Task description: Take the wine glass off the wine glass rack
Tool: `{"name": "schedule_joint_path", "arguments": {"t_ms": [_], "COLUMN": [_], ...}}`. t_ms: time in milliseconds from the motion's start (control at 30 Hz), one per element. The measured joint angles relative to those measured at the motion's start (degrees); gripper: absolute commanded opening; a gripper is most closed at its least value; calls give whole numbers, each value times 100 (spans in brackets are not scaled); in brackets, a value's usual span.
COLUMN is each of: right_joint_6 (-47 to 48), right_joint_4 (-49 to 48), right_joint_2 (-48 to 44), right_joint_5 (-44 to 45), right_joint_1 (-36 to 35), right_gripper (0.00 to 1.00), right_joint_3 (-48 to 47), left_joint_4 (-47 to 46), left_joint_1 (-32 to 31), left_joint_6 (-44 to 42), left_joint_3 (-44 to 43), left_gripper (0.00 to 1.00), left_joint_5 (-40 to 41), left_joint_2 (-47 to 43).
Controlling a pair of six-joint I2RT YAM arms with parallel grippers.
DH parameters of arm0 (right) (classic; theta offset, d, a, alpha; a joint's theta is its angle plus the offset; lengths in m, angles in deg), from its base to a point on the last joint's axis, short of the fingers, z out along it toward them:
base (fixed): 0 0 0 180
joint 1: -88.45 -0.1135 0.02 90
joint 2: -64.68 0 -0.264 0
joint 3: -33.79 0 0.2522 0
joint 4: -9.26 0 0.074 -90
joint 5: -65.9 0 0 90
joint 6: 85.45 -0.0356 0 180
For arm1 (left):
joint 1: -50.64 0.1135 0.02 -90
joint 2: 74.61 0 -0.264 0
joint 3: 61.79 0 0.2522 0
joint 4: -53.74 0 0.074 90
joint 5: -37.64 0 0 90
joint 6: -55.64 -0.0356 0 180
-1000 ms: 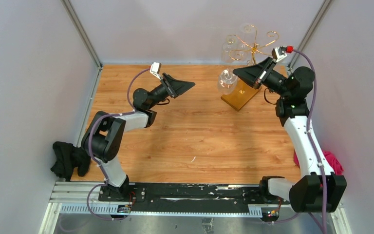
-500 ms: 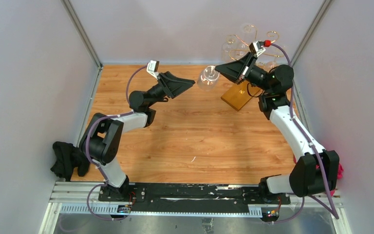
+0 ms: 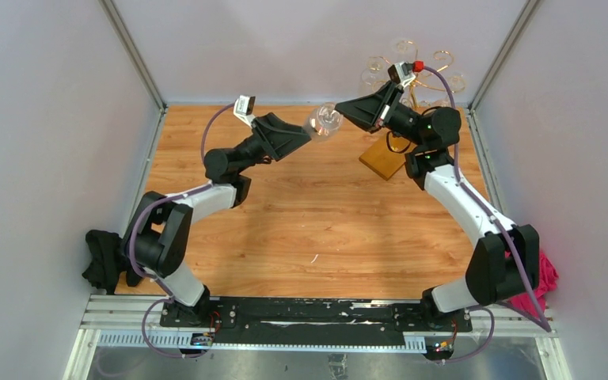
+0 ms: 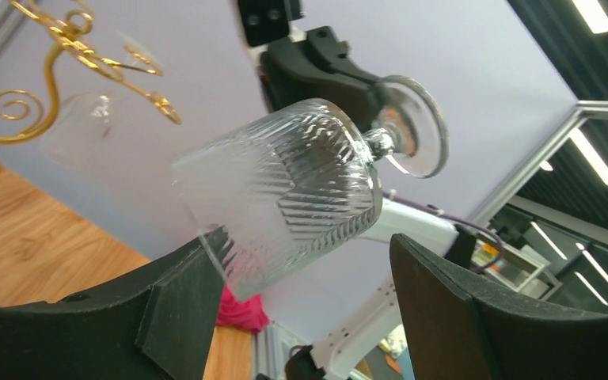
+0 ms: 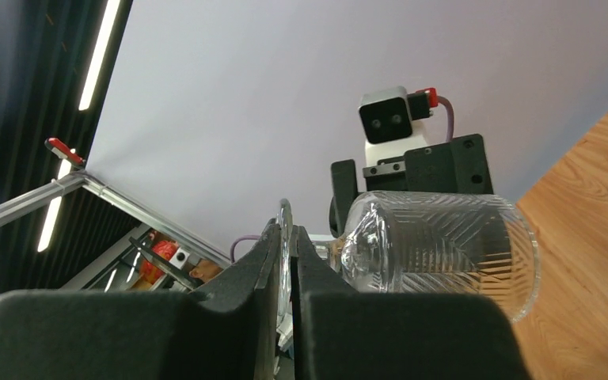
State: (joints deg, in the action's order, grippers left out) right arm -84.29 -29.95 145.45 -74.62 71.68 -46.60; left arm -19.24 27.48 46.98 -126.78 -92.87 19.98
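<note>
Black cloth [image 3: 109, 257] lies by the table [image 3: 317, 222] near-left corner, pink cloth [image 3: 545, 269] by the near-right edge. Left gripper [image 3: 301, 133] is over the far-middle with jaws spread wide and the glass rim between them; contact unclear. Glass [image 3: 324, 120] is in the air, off the rack, lying sideways between both grippers. Right gripper [image 3: 345, 108] is clenched on the glass foot, bowl toward the left gripper. Rack [image 3: 412, 75] stands at the far-right corner with other glasses [image 4: 79, 131] hanging on it.
</note>
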Motion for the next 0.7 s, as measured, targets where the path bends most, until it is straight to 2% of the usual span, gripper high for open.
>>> {"name": "schedule_joint_path", "arguments": {"t_ms": [200,333,500,600,700], "right_joint_6": [-483,-774,-920,-938,-955], "right_joint_4": [-901,-1532,-1930,-2020,-2026], "right_joint_2": [308,352,350,350,350], "right_joint_5": [243,433,603,669,776], "right_joint_1": [-166,-260,-396,-509,-540], "right_gripper": [0,0,0,0,0], "right_joint_3": [28,125,243,365,494], "left_joint_4": [76,103,98,63,-20], "left_joint_1": [-70,-125,-131,-133,-157], "left_joint_6": [74,133,144,168,195], "left_joint_3": [-4,-4,2,2,4], "left_gripper": [67,55,38,18,6], "left_joint_5": [33,55,92,111,116], "left_joint_2": [-402,-756,-1185,-1281,-1338]}}
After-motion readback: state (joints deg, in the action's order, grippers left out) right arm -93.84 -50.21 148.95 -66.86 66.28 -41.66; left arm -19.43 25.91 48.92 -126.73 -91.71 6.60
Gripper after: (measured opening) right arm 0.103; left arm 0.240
